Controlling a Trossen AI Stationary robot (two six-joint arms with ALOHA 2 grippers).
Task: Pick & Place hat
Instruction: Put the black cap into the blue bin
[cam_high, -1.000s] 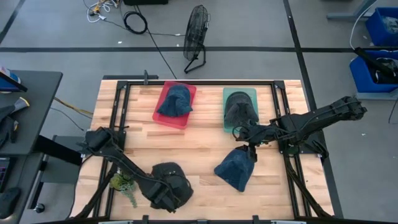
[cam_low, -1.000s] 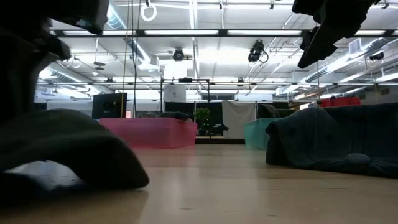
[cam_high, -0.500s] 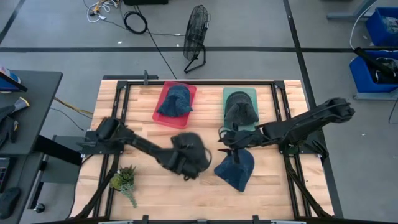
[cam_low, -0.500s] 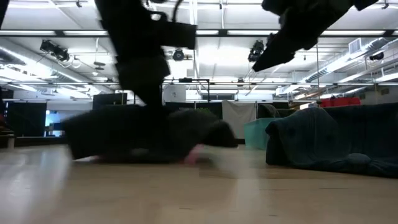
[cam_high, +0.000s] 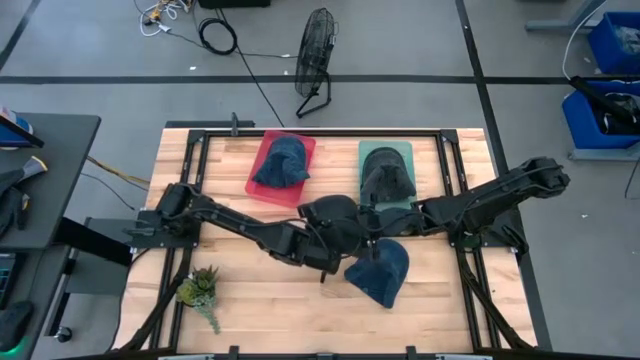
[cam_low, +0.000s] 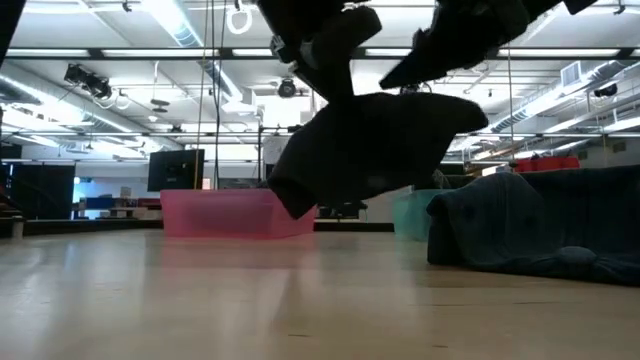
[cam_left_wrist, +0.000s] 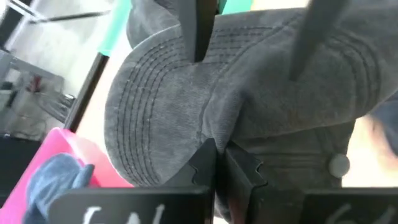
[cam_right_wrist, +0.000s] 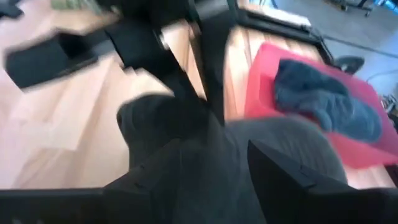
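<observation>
A dark grey hat (cam_high: 335, 222) (cam_low: 375, 150) hangs in the air over the middle of the table. My left gripper (cam_left_wrist: 219, 163) (cam_high: 318, 248) reaches in from the table's left and is shut on it. My right gripper (cam_right_wrist: 214, 148) (cam_high: 370, 222) comes from the right and is open, with its fingers (cam_left_wrist: 196, 31) over the hat's stitched brim (cam_left_wrist: 155, 93). A blue hat (cam_high: 380, 272) lies flat on the table just near of both grippers. My left gripper pinches a raised fold of the grey hat's crown (cam_left_wrist: 219, 130) between its two shut fingers, coming from above and the table's left. The hat is lifted clear of the table and hangs tilted below the fingers. My right gripper's fingers straddle the brim; whether they touch it, I cannot tell.
A red bin (cam_high: 262, 150) holding a blue hat (cam_high: 283, 165) and a green bin (cam_high: 368, 152) holding a dark hat (cam_high: 387, 175) stand at the far side. A small plant (cam_high: 198, 293) lies near the near left corner. Black frame rails (cam_high: 448, 170) run along the table's sides.
My left gripper has carried the grey hat from the near left part of the table toward the middle and far side, lifting it clear of the wood. My right gripper has moved left from above the blue hat toward the grey hat.
</observation>
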